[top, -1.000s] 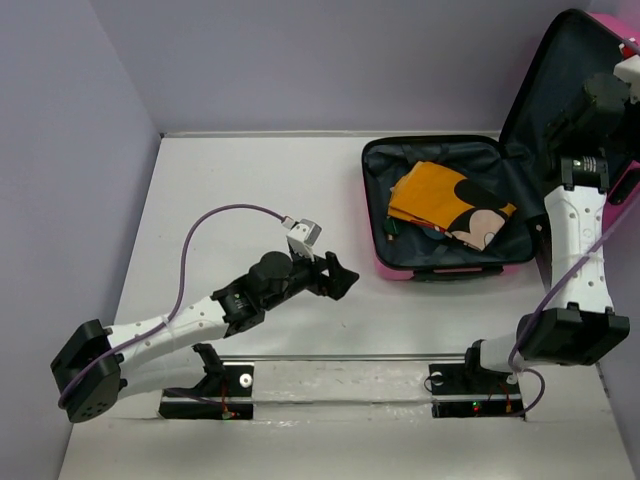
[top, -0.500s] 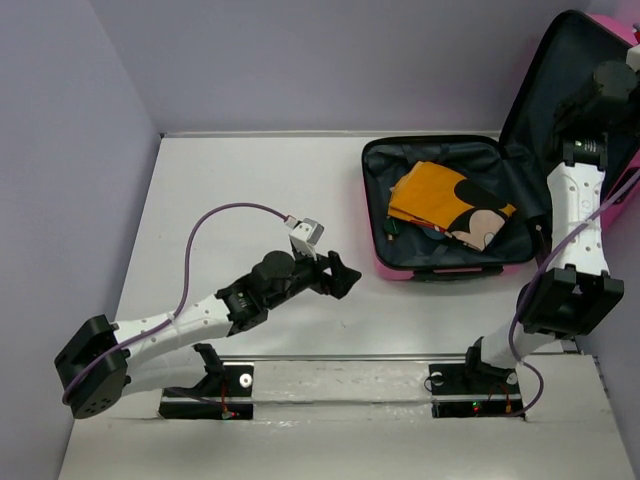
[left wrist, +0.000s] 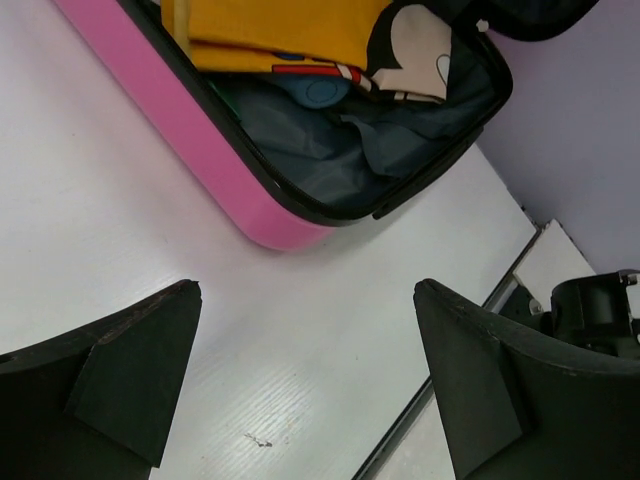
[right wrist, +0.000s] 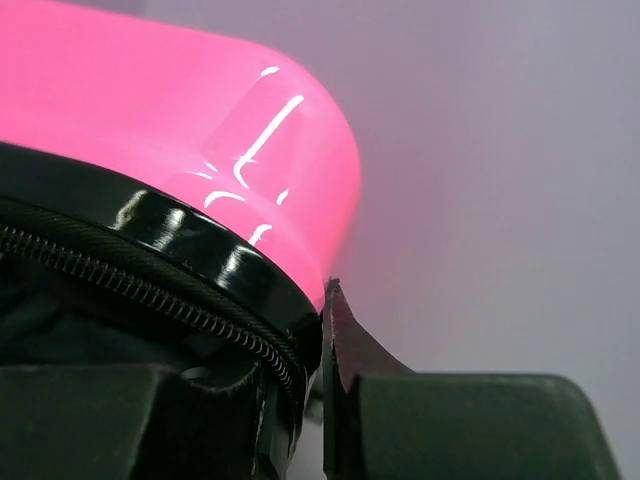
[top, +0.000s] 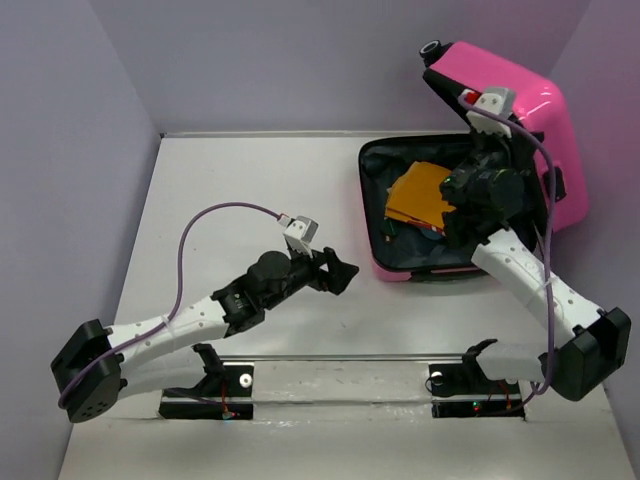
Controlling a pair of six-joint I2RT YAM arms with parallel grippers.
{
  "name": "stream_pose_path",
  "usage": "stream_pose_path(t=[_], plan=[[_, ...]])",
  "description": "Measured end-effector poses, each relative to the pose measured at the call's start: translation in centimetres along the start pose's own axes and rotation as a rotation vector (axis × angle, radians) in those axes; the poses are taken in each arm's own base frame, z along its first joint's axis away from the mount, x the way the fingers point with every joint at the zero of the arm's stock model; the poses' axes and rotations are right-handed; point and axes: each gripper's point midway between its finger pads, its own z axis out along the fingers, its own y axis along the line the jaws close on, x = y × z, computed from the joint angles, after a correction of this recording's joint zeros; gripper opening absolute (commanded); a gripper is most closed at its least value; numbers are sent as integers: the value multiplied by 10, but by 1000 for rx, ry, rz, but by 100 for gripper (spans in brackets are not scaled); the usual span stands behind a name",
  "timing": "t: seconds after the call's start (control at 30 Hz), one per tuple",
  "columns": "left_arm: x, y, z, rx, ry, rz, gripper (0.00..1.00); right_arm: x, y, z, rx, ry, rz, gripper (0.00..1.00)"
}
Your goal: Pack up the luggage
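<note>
The luggage, a hot-pink hard-shell suitcase, lies at the back right of the table. Its lid hangs half lowered over the navy-lined base. An orange Mickey Mouse cloth lies inside. My right gripper is shut on the lid's front edge. In the right wrist view that gripper pinches the black zipper rim under the pink shell. My left gripper stands open above bare table, just left of the suitcase's front corner. The left wrist view shows this gripper empty, with the pink base wall and the orange cloth beyond.
Purple walls close the table in on the left, back and right. A metal rail runs along the near edge between the arm bases. The left arm's purple cable loops over the table. The right arm's base shows at the right.
The lid stood fully upright before; now it has swung down and forward over the base. My right arm came round to the front and shut on its edge. The left arm stayed put.
</note>
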Motion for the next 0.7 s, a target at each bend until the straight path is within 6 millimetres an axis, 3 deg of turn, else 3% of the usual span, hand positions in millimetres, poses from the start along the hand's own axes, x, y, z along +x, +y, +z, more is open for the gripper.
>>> stream_pose_path(t=[0.03, 0.07, 0.1, 0.17, 0.3, 0.47, 0.57, 0.63, 0.7], plan=[[-4, 0, -2, -6, -14, -1, 99, 3, 10, -13, -41, 1, -17, 19], [-9, 1, -4, -14, -32, -3, 99, 5, 26, -32, -103, -1, -42, 46], [-13, 2, -6, -24, -46, -4, 99, 8, 38, -46, -142, 2, -61, 63], [-21, 9, -12, -66, -76, -4, 99, 16, 64, -80, -216, 23, -64, 83], [-42, 27, -31, -169, -152, -8, 99, 22, 144, -170, -400, -92, -319, 89], [-73, 53, -58, -283, -263, -31, 99, 33, 203, -262, -516, -258, -580, 88], [-81, 65, -70, -333, -295, -52, 99, 21, 213, -278, -534, -280, -566, 87], [-90, 73, -78, -359, -333, -78, 99, 5, 208, -275, -535, -257, -497, 86], [-95, 80, -84, -372, -360, -98, 99, -13, 200, -265, -527, -227, -412, 77]])
